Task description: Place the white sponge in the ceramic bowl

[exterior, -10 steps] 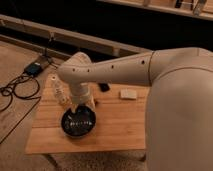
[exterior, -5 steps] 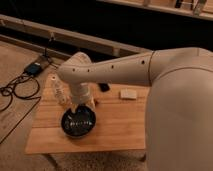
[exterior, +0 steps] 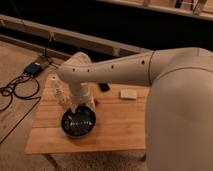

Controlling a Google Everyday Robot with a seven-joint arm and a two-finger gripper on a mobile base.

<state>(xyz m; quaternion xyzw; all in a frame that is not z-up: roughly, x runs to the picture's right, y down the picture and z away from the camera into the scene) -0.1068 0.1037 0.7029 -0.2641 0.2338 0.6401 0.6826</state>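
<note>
The white sponge [exterior: 128, 93] lies flat on the wooden table [exterior: 120, 125], right of centre. The black ceramic bowl [exterior: 78, 121] stands near the table's front left. My gripper [exterior: 81, 106] hangs from the white arm just above the bowl's far rim, well to the left of the sponge. The wrist hides most of the gripper. The sponge is not in the gripper.
A clear plastic bottle [exterior: 59, 90] stands at the table's left, close to my wrist. A small black object [exterior: 103, 87] lies behind the arm. Cables and a dark box [exterior: 35, 68] lie on the floor to the left. A ledge runs behind the table.
</note>
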